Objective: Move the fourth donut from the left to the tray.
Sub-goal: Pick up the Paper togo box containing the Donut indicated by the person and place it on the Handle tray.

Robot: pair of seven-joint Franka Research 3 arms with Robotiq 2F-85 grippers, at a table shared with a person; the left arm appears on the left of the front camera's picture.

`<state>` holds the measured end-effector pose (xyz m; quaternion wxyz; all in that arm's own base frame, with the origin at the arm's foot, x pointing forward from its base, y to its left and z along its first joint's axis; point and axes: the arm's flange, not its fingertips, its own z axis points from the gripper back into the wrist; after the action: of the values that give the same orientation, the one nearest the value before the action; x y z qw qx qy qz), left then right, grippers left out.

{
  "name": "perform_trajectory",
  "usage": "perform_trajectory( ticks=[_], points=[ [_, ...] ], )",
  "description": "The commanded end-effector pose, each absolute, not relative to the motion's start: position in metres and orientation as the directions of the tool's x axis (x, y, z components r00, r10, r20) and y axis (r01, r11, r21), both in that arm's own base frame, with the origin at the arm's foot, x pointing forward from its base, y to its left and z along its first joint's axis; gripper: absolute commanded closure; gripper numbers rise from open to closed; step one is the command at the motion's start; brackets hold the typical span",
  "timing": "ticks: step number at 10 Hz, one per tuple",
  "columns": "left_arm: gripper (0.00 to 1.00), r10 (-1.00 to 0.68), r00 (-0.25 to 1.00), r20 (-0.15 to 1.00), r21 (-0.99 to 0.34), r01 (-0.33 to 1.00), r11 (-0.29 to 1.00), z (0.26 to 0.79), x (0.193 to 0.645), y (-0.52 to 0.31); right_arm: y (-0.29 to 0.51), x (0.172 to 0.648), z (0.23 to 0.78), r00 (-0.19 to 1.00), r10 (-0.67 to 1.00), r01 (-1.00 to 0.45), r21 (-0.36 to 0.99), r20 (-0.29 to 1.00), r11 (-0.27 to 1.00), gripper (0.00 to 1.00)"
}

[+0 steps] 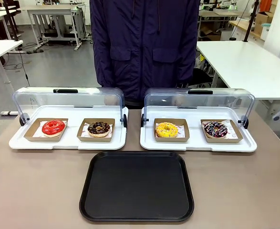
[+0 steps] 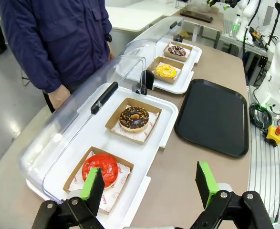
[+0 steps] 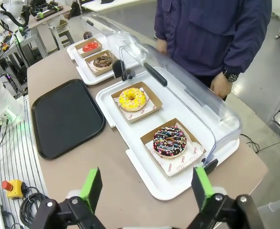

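Left hand (image 2: 149,180) with fingers spread, gripping nothing, high over the near end of the surface (image 2: 178,162). Domed lids (image 1: 68,98) tilted back, probably to give free access from the front. Black tray (image 1: 137,186) bare, in the middle, just before both white trays (image 1: 68,144), ready to receive. Fourth donut (image 1: 215,129) far right in its cardboard holder (image 1: 227,140), lying flat, hole upward; round, so no long axis. Right hand (image 3: 146,185) also spread, gripping nothing, near this donut.

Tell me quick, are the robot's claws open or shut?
Left gripper: open, holding nothing.
Right gripper: open, holding nothing.
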<state>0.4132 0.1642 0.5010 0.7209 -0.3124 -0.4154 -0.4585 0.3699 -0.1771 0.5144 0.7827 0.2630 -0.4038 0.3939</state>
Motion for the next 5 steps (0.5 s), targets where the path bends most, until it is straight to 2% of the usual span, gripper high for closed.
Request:
perform_trajectory(
  ticks=[1, 5],
  points=[
    [0.00, -0.394, 0.222, 0.892, -0.064, 0.924, 0.376, 0.5025, 0.4128, 0.1640, -0.1779, 0.3728, 0.5142, 0.329, 0.395, -0.839, 0.074, 0.858, 0.539, 0.00],
    [0.00, -0.394, 0.222, 0.892, -0.064, 0.924, 0.376, 0.5025, 0.4128, 0.1640, -0.1779, 0.3728, 0.5142, 0.329, 0.395, -0.839, 0.074, 0.858, 0.539, 0.00]
  ],
)
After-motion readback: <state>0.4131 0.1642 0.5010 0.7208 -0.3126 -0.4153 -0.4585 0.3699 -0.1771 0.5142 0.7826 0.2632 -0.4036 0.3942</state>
